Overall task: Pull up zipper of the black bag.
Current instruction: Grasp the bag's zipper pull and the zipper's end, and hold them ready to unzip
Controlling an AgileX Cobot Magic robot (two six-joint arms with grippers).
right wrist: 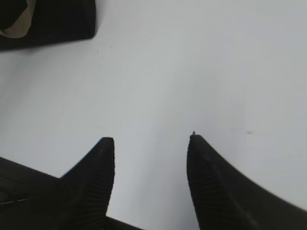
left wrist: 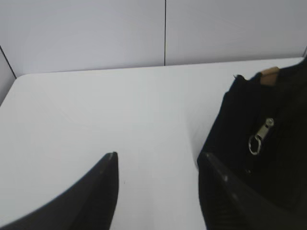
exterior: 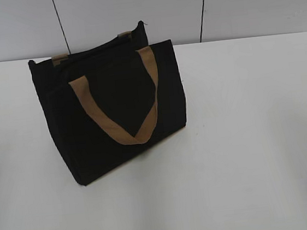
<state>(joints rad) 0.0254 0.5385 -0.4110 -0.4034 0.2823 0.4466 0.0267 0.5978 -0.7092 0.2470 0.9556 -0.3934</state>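
The black bag (exterior: pixel 111 108) stands upright on the white table (exterior: pixel 245 155), and from the exterior view its zip line is hidden and neither arm shows. The left gripper (left wrist: pixel 157 160) has its jaws apart over bare table just beside the bag, where the zipper (left wrist: pixel 259 137) hangs on the dark fabric, the bag cut off at the frame edge. The right gripper (right wrist: pixel 151 139) is also partly open, well apart from the bag's corner (right wrist: pixel 48 21).

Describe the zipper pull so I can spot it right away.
Find the black bag standing on the white table. In the left wrist view, the zipper hangs on its dark end face: a small silver tab with an oval ring, unlike the broad tan handles.
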